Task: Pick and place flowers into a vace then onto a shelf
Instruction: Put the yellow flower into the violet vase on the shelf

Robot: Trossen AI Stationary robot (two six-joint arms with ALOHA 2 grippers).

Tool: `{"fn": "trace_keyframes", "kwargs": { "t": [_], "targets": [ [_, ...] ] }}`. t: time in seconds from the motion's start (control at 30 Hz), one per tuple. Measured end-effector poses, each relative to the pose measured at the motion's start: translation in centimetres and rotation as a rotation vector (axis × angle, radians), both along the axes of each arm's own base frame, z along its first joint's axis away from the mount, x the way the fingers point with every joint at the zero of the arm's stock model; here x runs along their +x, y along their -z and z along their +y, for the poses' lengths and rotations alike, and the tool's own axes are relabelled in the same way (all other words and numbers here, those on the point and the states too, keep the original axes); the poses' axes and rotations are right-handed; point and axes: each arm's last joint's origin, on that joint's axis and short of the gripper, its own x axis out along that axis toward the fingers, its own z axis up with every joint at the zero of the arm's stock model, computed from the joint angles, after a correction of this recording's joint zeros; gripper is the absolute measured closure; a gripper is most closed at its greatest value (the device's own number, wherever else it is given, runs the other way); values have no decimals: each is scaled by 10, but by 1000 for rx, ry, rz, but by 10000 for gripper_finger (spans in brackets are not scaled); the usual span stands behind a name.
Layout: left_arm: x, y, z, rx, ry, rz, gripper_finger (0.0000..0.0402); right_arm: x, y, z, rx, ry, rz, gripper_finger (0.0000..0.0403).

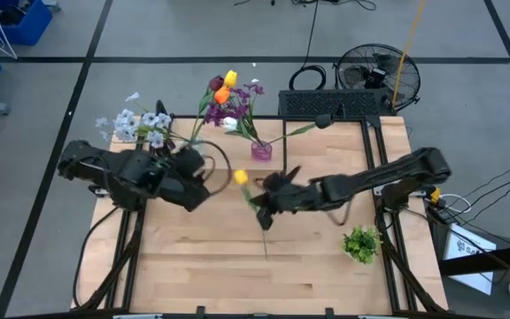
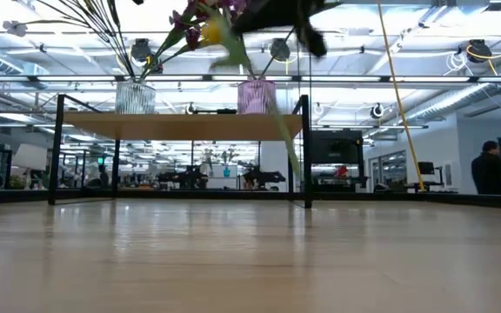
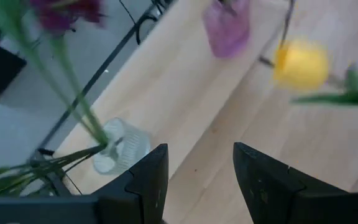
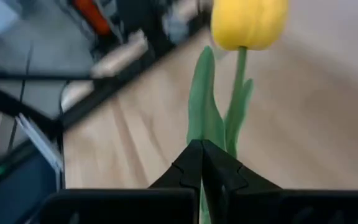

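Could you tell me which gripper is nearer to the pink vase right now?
Right. The right gripper, jaws shut on a yellow tulip, is just in front of the pink vase; the left gripper, open, sits farther off to its side.

The right gripper (image 4: 201, 163) has its two dark fingers pressed together on the green stem of a yellow tulip (image 4: 248, 23). The stem and its long leaves rise from between the fingertips to the closed yellow head. Behind lies the light wooden tabletop (image 4: 303, 124), with a black metal frame (image 4: 48, 121) at its edge.
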Motion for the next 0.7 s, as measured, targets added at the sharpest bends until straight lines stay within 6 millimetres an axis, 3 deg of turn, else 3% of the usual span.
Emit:
{"fn": "trace_keyframes", "kwargs": {
  "t": [0.2, 0.4, 0.57, 0.7],
  "targets": [
    [-42, -30, 16, -48, -141, -249, 215, -41, -72, -16, -265, 164, -229, 403],
    [-85, -53, 32, -104, -248, -483, 215, -73, -135, -31, -691, 334, -400, 403],
    [-102, -63, 38, -126, -262, -590, 215, -84, -165, -45, -993, 430, -459, 403],
    [-103, -66, 39, -96, -257, -624, 215, -84, -170, -65, -1143, 499, -405, 403]
  ]
}}
